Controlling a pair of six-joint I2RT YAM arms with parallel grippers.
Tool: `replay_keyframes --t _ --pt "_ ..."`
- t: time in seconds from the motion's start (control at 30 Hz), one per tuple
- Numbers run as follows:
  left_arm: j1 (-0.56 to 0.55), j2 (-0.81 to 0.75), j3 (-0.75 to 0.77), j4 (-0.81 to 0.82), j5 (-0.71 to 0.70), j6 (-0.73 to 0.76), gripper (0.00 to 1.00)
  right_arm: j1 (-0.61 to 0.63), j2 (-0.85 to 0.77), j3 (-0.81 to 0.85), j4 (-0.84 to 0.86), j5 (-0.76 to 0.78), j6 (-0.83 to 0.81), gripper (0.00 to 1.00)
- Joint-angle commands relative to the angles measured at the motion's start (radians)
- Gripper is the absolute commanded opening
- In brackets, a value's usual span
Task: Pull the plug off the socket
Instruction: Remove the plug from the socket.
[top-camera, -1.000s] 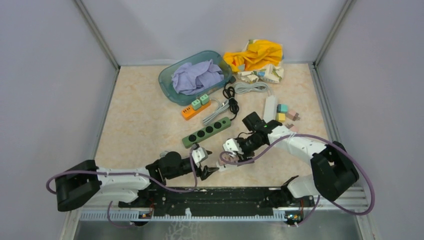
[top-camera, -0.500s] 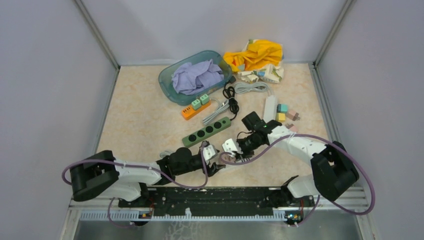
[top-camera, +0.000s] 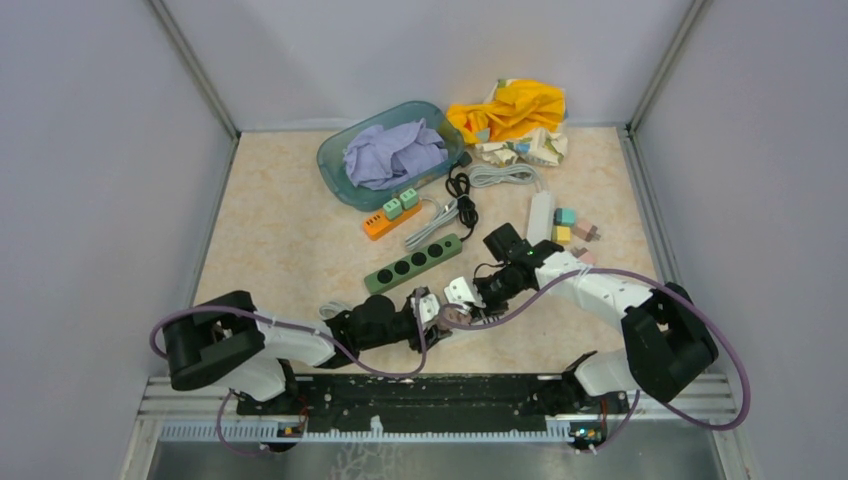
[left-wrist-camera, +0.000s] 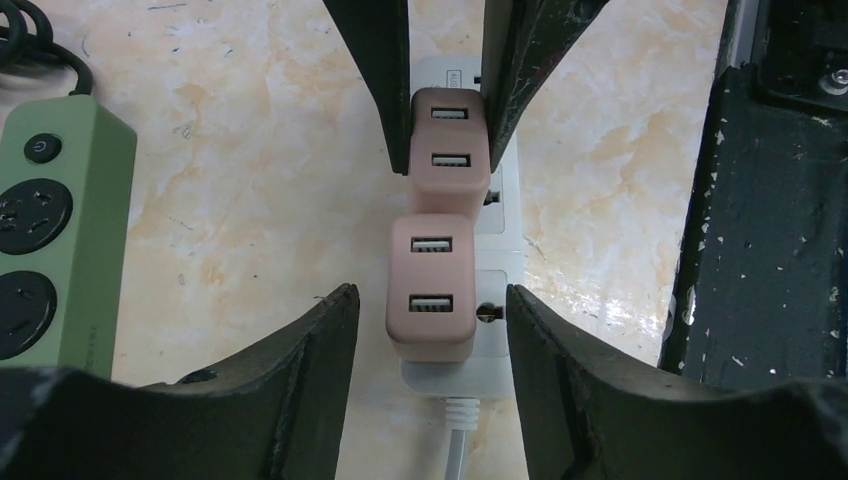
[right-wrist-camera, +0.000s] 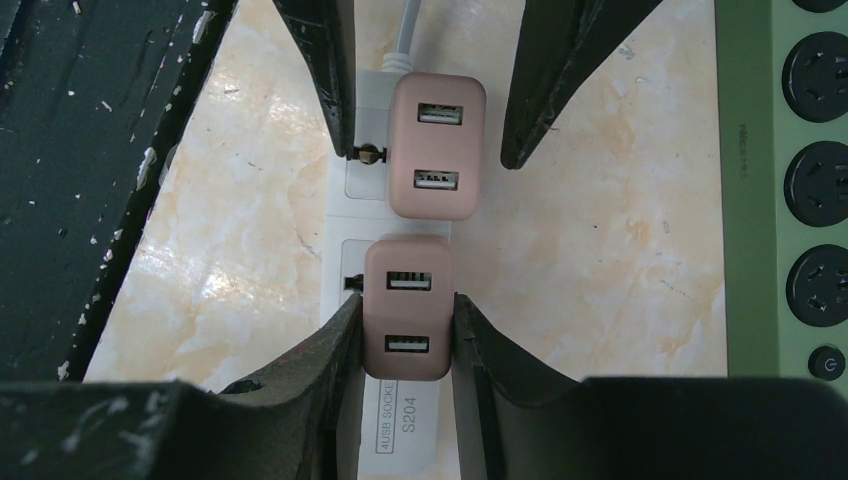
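Both my grippers are nose to nose over the white strip (left-wrist-camera: 470, 378), which lies near the front edge of the table (top-camera: 280, 250), just in from the black rail (top-camera: 430, 390). Two pink USB plugs are seated in it, one right after the other. My right gripper (right-wrist-camera: 405, 310) is clamped tight on the outer plug (right-wrist-camera: 407, 310), with both fingers (right-wrist-camera: 330, 360) pressed flat against its sides. My left gripper (left-wrist-camera: 430, 300) straddles the cord-side plug (left-wrist-camera: 432, 285) with its jaws wide. There's a gap showing on either side, so it isn't touching anything. It's pretty cramped here: the plugs nearly touch each other, and the left fingertips end just short of the right ones. The green strip (top-camera: 412, 263) lies just beside us on the far side, close to parallel with the white one but not touching it, and the rail boxes in the near side. The rest of the clutter sits well back. There's an orange strip (top-camera: 390, 218) with two green plugs in it, a black cable (top-camera: 462, 200), a grey cable coil (top-camera: 503, 175), another white strip (top-camera: 540, 212) and some coloured blocks (top-camera: 565, 225). Behind those are a tub (top-camera: 335, 172) with a purple cloth (top-camera: 395, 150) in it and a yellow cloth (top-camera: 510, 108) at the back wall.
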Motion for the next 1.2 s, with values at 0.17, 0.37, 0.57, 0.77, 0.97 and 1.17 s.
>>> replay_keyframes --t 0.17,0.37,0.57,0.77,0.97,1.17 --pt "0.004 0.085 0.066 0.052 0.026 0.024 0.36 0.015 -0.017 0.037 0.010 -0.024 0.010 0.03" --pt "0.004 0.093 0.060 0.034 0.033 0.038 0.01 0.014 -0.020 0.046 0.020 -0.058 0.040 0.00" --pt "0.005 0.109 0.037 0.045 0.036 0.029 0.01 0.039 -0.035 0.028 0.085 -0.198 0.108 0.00" --pt "0.005 0.106 0.012 0.062 0.034 0.014 0.01 0.003 -0.035 0.048 0.132 -0.114 0.187 0.00" --pt "0.005 0.094 -0.012 0.075 0.026 0.014 0.00 -0.057 -0.061 0.031 0.026 -0.181 0.028 0.00" --pt "0.005 0.107 0.002 0.076 0.034 0.015 0.01 0.021 -0.033 0.018 0.054 -0.224 0.036 0.00"
